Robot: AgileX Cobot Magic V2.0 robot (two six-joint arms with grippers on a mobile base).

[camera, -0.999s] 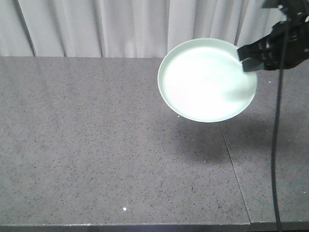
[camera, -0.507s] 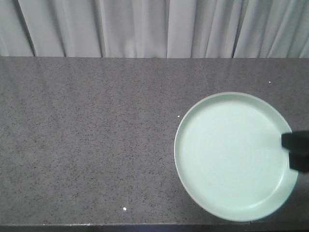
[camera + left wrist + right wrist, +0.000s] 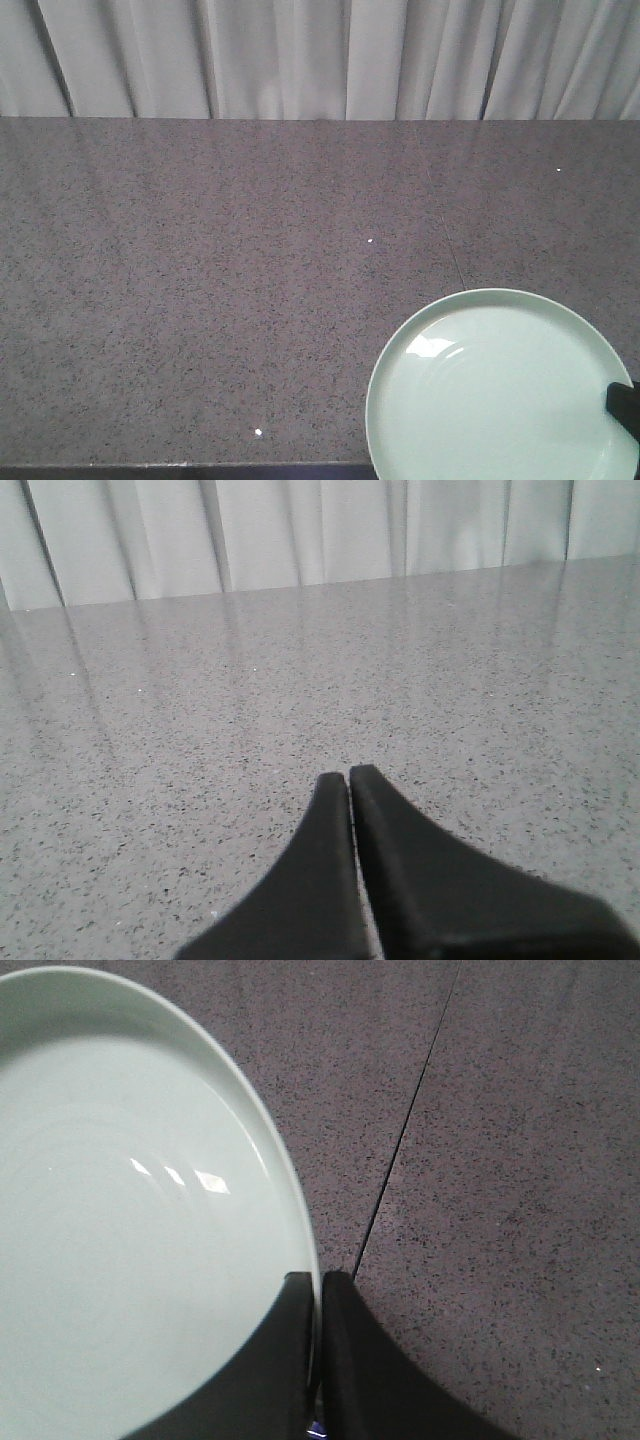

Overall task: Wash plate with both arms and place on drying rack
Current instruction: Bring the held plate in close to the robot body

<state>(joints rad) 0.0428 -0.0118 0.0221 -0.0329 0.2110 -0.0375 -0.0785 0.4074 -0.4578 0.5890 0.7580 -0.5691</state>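
Though empty, left fingers together; right fingers clamped on rim of plate.

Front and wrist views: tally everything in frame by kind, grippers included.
mint-green plate: 1
black grippers: 2 (left gripper, right gripper)
speckled grey countertop: 1
pale curtain: 1
Total: 5
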